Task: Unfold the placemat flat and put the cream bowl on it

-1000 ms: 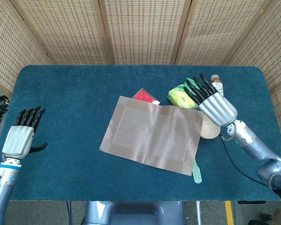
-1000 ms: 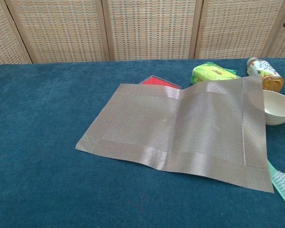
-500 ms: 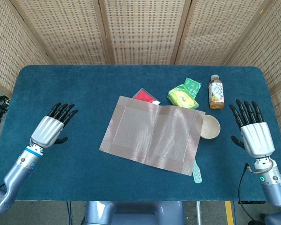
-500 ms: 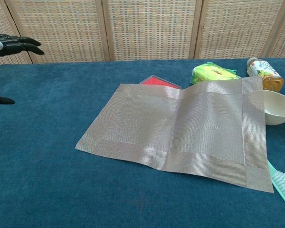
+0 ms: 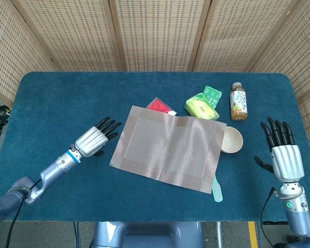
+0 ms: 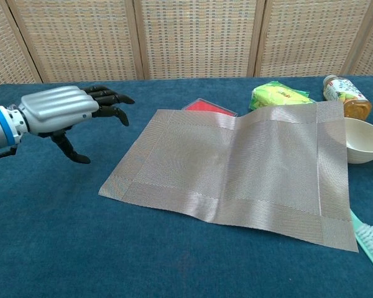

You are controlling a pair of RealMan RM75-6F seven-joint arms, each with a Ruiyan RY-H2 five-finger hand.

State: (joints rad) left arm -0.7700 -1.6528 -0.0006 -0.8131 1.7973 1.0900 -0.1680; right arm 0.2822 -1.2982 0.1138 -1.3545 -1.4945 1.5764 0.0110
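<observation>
The grey woven placemat (image 5: pixel 168 147) (image 6: pixel 236 164) lies spread open on the blue table, its far right corner raised over a green packet. The cream bowl (image 5: pixel 231 140) (image 6: pixel 362 140) stands upright on the cloth, touching the mat's right edge, partly hidden by it. My left hand (image 5: pixel 94 139) (image 6: pixel 65 112) hovers open just left of the mat, fingers pointing at its left edge, touching nothing. My right hand (image 5: pixel 283 156) is open, fingers spread, well to the right of the bowl; it shows only in the head view.
A red flat box (image 5: pixel 160 106) (image 6: pixel 209 107) pokes out behind the mat. A green-yellow packet (image 5: pixel 201 106) (image 6: pixel 277 95) and a tea bottle (image 5: pixel 238 101) (image 6: pixel 345 97) lie behind the bowl. A mint brush (image 5: pixel 217 188) (image 6: pixel 370 237) lies at the mat's near right corner.
My left hand has travelled right toward the mat's left edge and now shows in the chest view. My right hand has pulled back from the bowl to the table's right side.
</observation>
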